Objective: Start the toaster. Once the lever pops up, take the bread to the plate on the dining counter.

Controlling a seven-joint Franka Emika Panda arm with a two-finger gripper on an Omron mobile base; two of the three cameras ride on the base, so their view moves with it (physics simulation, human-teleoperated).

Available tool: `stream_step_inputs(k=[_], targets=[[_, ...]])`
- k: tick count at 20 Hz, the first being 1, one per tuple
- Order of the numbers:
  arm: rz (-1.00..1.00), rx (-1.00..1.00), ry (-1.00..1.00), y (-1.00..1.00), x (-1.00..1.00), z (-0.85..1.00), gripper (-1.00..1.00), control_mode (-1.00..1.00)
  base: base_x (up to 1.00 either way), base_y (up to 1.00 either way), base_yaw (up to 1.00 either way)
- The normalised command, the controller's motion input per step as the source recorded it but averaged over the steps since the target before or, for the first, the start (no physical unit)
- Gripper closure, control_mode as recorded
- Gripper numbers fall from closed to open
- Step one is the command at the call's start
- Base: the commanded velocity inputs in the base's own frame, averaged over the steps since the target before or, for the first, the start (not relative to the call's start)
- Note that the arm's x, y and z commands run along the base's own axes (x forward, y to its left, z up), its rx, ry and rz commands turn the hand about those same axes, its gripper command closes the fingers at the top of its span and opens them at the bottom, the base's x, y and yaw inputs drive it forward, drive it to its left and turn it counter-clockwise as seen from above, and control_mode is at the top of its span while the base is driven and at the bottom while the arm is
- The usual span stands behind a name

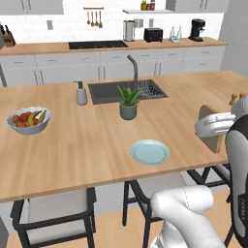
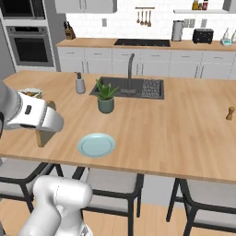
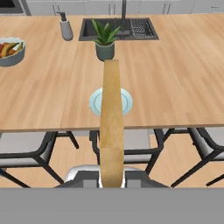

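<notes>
Across the dining counter (image 3: 183,65), the plate (image 3: 124,101) lies just ahead of the gripper (image 3: 111,183), which is clamped on the bread (image 3: 111,131) edge-on

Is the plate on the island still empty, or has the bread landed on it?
Empty. The plate lies bare on the dining counter; the bread is held edge-on in the gripper, off the plate.

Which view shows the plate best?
Left base view: the plate lies whole and unblocked on the counter. Right base view also shows it whole, about the same size. In the hand view the held bread crosses its middle, leaving its two sides visible.
</notes>
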Motion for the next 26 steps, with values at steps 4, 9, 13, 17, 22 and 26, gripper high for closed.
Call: stream_step_inputs(k=[4,9,13,17,22,26], targets=[[0.0,0.0,0.0,0.0,0.0,0.0,1.0,1.0,0.37,0.0,0.0],[0.01,0.04,0.01,0.0,0.26,-0.25,1.0,-1.0,0.18,0.0,0.0],[0.04,0.18,0.08,0.08,0.68,-0.31,1.0,-1.0,0.0,0.0,0.0],[0.05,0.25,0.11,0.0,0.92,-0.4,1.0,-1.0,0.0,0.0,0.0],[0.03,0.21,0.07,0.0,0.82,-0.51,1.0,-1.0,0.0,0.0,0.0],[0.02,0.14,0.12,0.0,0.73,-0.6,1.0,-1.0,0.0,0.0,0.0]])
